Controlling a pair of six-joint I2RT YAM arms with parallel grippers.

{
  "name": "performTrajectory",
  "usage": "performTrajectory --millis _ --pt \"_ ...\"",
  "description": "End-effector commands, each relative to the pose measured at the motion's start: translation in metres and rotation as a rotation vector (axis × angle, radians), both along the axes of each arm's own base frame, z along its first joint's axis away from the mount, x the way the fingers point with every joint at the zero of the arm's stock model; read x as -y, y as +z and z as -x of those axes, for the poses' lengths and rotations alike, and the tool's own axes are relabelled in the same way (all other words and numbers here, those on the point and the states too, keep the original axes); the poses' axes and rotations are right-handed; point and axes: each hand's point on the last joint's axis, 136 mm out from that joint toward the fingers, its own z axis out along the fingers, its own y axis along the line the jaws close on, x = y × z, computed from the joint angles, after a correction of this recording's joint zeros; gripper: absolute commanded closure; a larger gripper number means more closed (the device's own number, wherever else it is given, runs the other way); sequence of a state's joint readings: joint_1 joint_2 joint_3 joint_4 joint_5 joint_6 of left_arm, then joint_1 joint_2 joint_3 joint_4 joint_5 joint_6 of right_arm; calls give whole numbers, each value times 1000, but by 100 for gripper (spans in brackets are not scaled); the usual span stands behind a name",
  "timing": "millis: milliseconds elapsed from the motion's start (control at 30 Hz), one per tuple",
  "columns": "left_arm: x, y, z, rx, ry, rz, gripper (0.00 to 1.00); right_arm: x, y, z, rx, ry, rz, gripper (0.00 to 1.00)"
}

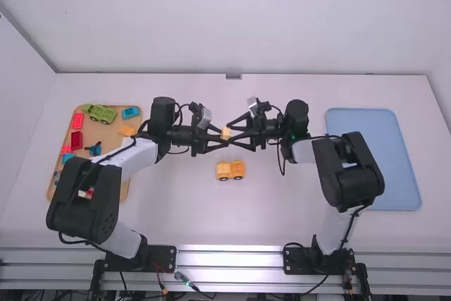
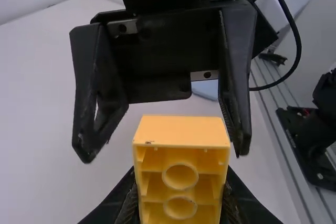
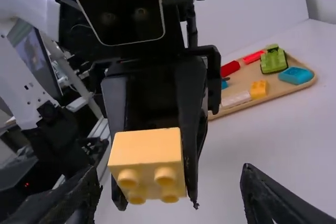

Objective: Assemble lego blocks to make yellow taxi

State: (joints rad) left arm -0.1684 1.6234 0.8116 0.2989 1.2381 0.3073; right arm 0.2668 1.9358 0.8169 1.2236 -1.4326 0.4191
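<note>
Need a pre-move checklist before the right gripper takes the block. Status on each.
1. Left gripper has the yellow block: ok, shut on it.
2. Right gripper open: ok, fingers spread.
3. Block centred between the right fingers: not ok, it sits nearer one of them in both wrist views.
4. Right fingers free of contact with the block: cannot tell.
5. Wheeled yellow body upright on the table: ok, wheels down.
6. Block mounted on the body: not ok, it is held in the air.

I'd probably fix 3 before closing the right gripper.
</note>
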Motion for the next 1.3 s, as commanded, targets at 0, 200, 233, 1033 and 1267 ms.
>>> performTrajectory --millis 0,200,233,1033,1267 --pt "-1 -5 6 -51 -18 17 98 -5 3 0 35 21 -7 34" --pt "-1 -5 6 -55 -15 15 98 -8 5 1 54 26 -12 41" --pt "-1 -5 6 -56 -14 15 98 -9 5 1 53 26 -12 44" --pt "-1 -5 6 0 -24 12 98 -13 8 3 69 38 -18 52" --pt "-1 -6 7 -6 -23 11 98 -13 8 3 69 38 -18 68"
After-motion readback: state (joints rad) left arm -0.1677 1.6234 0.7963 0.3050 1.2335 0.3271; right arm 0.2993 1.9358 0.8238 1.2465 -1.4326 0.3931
